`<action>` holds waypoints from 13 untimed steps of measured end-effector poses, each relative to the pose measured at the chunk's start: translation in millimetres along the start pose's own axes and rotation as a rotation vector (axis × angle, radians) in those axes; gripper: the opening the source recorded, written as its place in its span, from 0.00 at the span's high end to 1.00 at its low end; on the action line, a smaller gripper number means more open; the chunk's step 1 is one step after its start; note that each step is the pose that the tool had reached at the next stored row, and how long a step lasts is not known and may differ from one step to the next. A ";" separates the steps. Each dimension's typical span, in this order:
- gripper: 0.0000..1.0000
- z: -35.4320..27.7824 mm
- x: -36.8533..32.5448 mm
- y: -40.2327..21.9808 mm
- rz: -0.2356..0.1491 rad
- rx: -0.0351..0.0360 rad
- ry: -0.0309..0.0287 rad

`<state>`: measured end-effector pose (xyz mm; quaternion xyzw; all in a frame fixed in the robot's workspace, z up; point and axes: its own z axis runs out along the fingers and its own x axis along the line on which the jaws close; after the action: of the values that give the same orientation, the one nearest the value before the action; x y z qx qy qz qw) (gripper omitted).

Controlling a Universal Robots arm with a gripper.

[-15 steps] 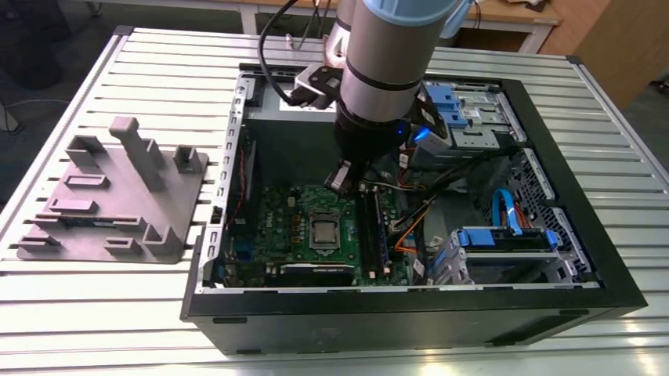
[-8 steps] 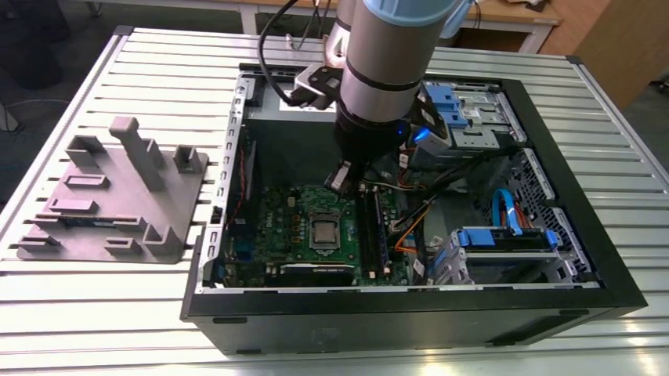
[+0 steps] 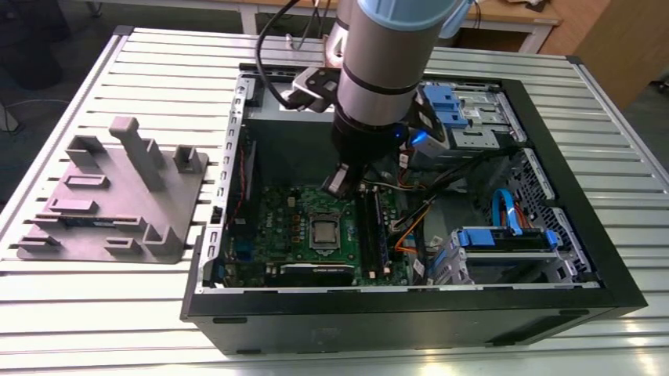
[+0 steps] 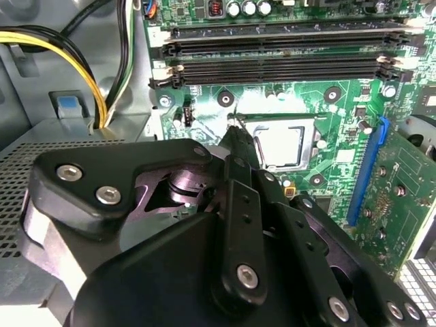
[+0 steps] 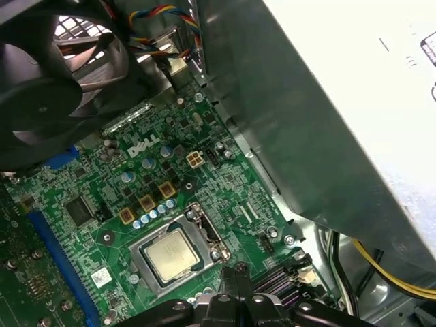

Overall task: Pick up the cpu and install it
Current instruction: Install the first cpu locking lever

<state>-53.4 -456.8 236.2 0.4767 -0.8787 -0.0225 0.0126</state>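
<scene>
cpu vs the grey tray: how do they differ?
Size: the cpu is far smaller than the grey tray. Place: the cpu sits in the motherboard socket inside the case; the grey tray lies outside on the slatted table, at the exterior view's left. Shape: the cpu is flat; the grey tray has upright posts. Both look grey.

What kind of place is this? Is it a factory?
Probably a robotics lab or workshop rather than a factory. A robot arm reaches into an open computer case on a slatted metal table. A grey tray of part holders lies beside the case, and a wooden desk stands behind.
</scene>
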 end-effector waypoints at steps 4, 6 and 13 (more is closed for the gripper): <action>0.90 1.1 2.6 -0.4 0.001 0.0000 0.0000; 0.90 1.5 4.1 -0.9 0.002 0.0002 0.0003; 0.90 4.2 7.4 -2.1 0.012 0.0036 0.0049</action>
<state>-55.9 -464.1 231.9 0.4717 -0.8815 -0.0196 0.0141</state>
